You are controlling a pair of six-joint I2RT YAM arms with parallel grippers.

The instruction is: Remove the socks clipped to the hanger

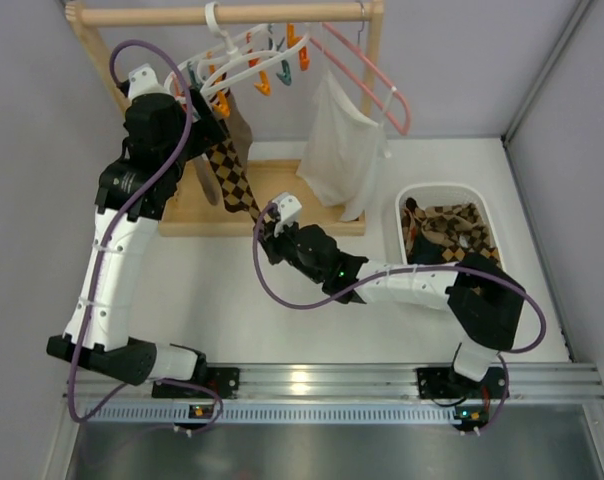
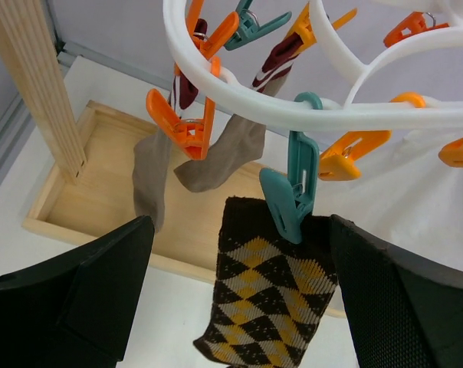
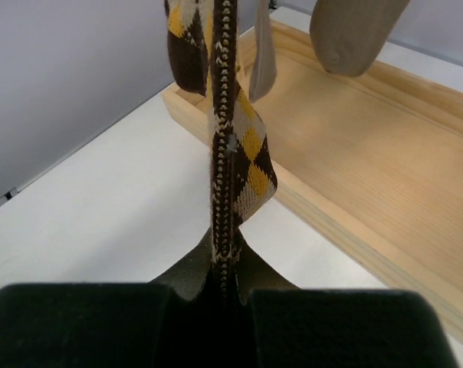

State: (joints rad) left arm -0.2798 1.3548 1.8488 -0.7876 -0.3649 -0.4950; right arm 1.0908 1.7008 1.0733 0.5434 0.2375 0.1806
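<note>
Straddling the argyle sock just under its teal clothespin, the left gripper has its jaws spread wide, one finger on each side of the cuff, and holds nothing. It sits close to the peg, probably so that it can either squeeze the peg open or pinch the cuff right where the peg bites. The right gripper is low down, near the middle of the table, with its fingers closed tight on the sock's lower end. The fabric rises edge-on from between its pads. That grip looks meant to steady the sock and pull it down and away once the peg lets go, so it does not drop onto the wooden tray behind it. The white ring hanger hangs by its hook from the middle of the wooden rail. Besides the argyle sock it has two plain brown socks clipped near it, at least one of them under an orange clothespin, so several are not yet off. The white basket on the right already holds patterned socks, which suggests freed socks go there. The white cloth on the pink hanger hangs to the right of the ring and is clear of both arms.
</note>
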